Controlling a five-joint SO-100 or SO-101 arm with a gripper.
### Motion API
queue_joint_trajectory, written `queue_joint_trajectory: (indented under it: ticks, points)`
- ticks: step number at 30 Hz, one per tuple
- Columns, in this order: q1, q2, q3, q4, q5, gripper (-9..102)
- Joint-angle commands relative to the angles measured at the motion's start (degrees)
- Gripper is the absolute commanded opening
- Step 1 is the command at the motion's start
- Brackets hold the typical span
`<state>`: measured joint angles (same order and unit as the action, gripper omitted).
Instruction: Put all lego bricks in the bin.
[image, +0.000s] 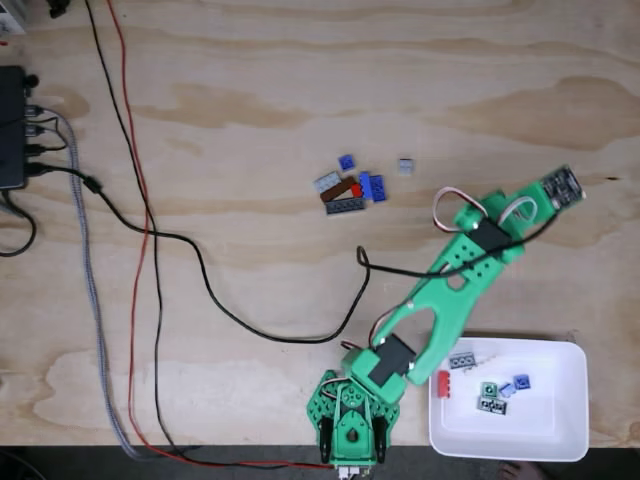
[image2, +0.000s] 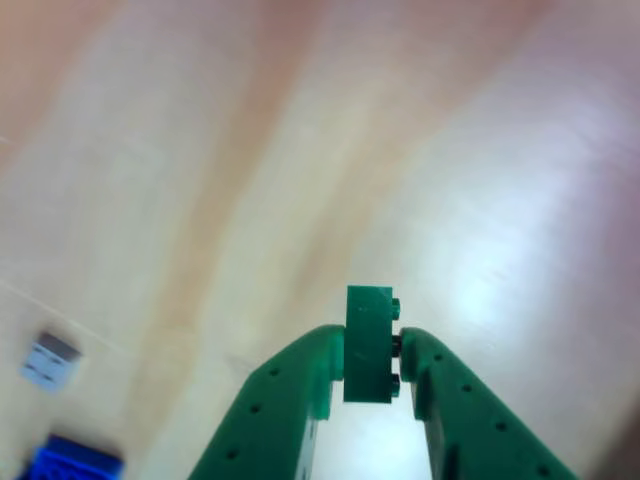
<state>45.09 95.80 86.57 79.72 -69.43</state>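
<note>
Gripping: the gripper (image2: 372, 352) is closed on a green brick (image2: 369, 343); in the other view both green fingers (image2: 290, 385) press its two sides, nearly together with just the brick's width between them.
Brick axis: the held brick stands on end, long axis running up the picture, studs pointing to the right toward the right finger; its top edge rises above the fingertips.
Arm: in the fixed view the green arm (image: 440, 290) reaches from its base at the bottom edge up and to the right, over bare wood.
Loose bricks: a cluster (image: 348, 190) of blue, grey, brown, red and dark bricks lies on the table (image: 250, 100) left of the arm's far end, touching or nearly so; one small grey brick (image: 405, 166) sits apart to its right.
Bin: the white bin (image: 560, 420) rests at the lower right, beside the arm's base, holding several bricks (image: 490, 392); a red brick (image: 441, 382) sits at its left rim.
Hard to tell: the other view is blurred; a grey brick (image2: 50, 361) and a blue one (image2: 72, 460), cut off by the bottom edge, show at lower left.
</note>
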Motion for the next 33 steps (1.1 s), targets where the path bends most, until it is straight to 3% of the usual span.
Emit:
queue_joint_trajectory:
  ticks: [1,6,13,14,16,18,22,25,28,31,33]
  points:
    - [20.2,22.2,1.9,20.5,-15.4,0]
    - [33.7,23.8,4.3,19.7,-27.8,0]
    - [39.9,25.3,18.1,6.9,-32.0,0]
    - [40.3,25.4,19.1,6.3,-32.2,2]
    - [40.4,25.3,19.8,6.4,-31.9,22]
    - [38.8,25.0,19.2,6.8,-29.4,28]
    - [33.7,25.0,17.4,8.8,-26.0,29]
    - [21.3,18.4,8.3,9.0,-18.1,27]
    - [5.0,8.5,4.6,-9.3,-7.2,27]
    - [-6.9,1.0,7.8,-28.0,-5.7,26]
    - [-12.4,-3.1,9.5,-35.4,-6.2,27]
